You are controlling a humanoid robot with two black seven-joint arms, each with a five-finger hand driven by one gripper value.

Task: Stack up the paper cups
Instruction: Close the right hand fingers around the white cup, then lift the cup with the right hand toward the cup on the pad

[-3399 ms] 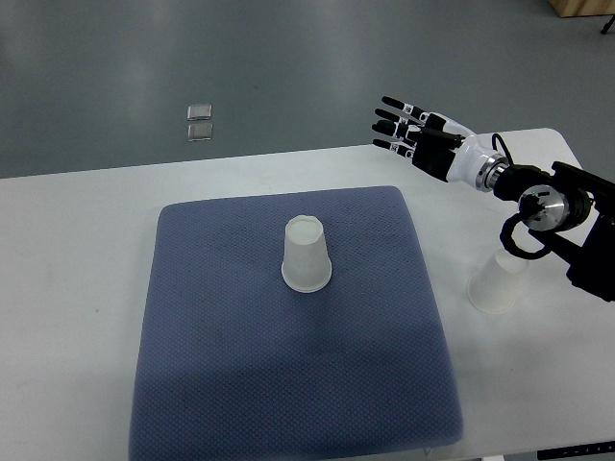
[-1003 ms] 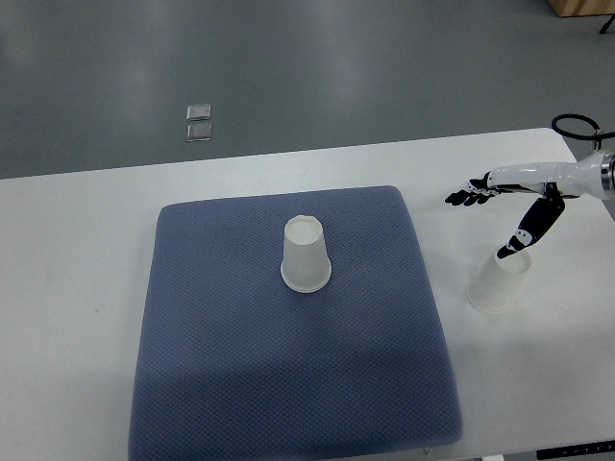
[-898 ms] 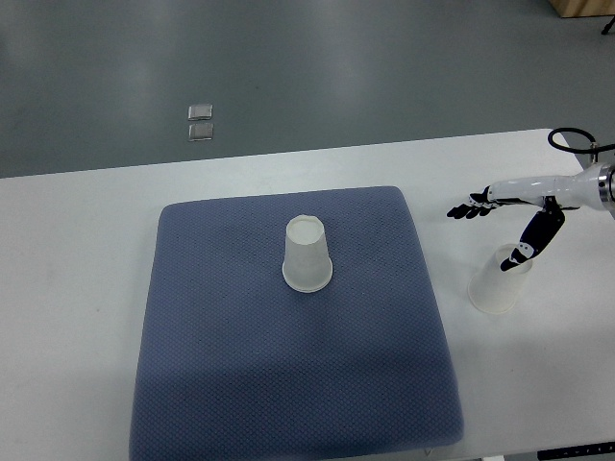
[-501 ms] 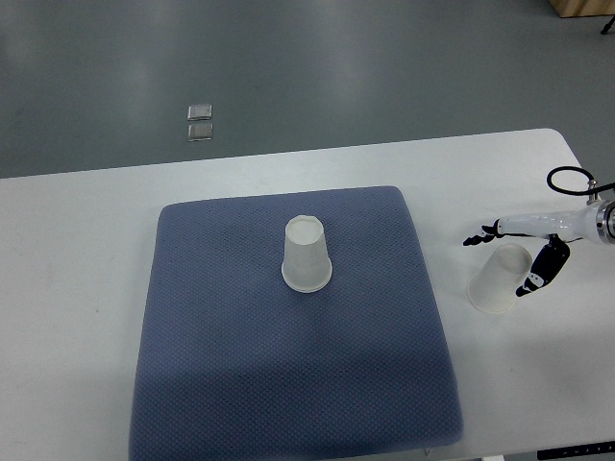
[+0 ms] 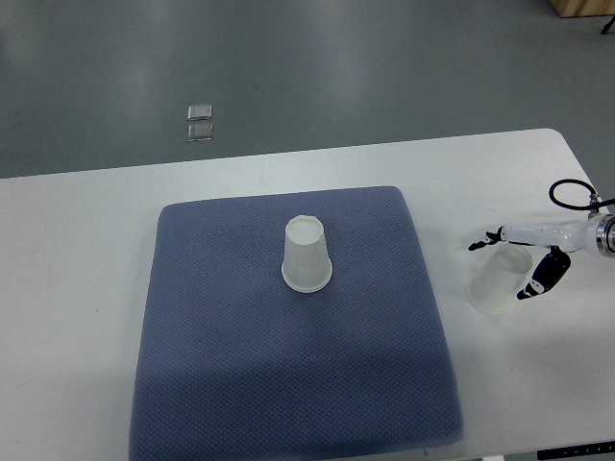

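**Right hand straddling cup at table's right side**

Top view: white rectangular table (image 5: 86,240) with a blue-grey textured square mat (image 5: 240,384) lying in its middle. One translucent white paper cup (image 5: 307,255) stands upside down, base up, on the mat, a bit far of the mat's centre. A second translucent white paper cup (image 5: 500,279) sits on bare table right of the mat, near its right edge but not touching it, also inverted. The two cups are well apart, not stacked.

The white and black robot right hand (image 5: 538,252) comes in from the right edge, low over the table, with a black cable loop (image 5: 572,194) by the wrist. Hand is spread around the second cup: fingers (image 5: 485,238) reach along the cup's far side with dark tips past its top-left, thumb (image 5: 542,277) hangs at the cup's right near side. Digits are right beside the cup; cannot tell if they actually touch or press it. Cup rim looks to rest on the table.

Left arm is out of frame.

Beyond the table, grey floor (image 5: 288,67) with two small square metal floor plates (image 5: 200,122) at far left, a wood-coloured corner (image 5: 579,8) at far right.
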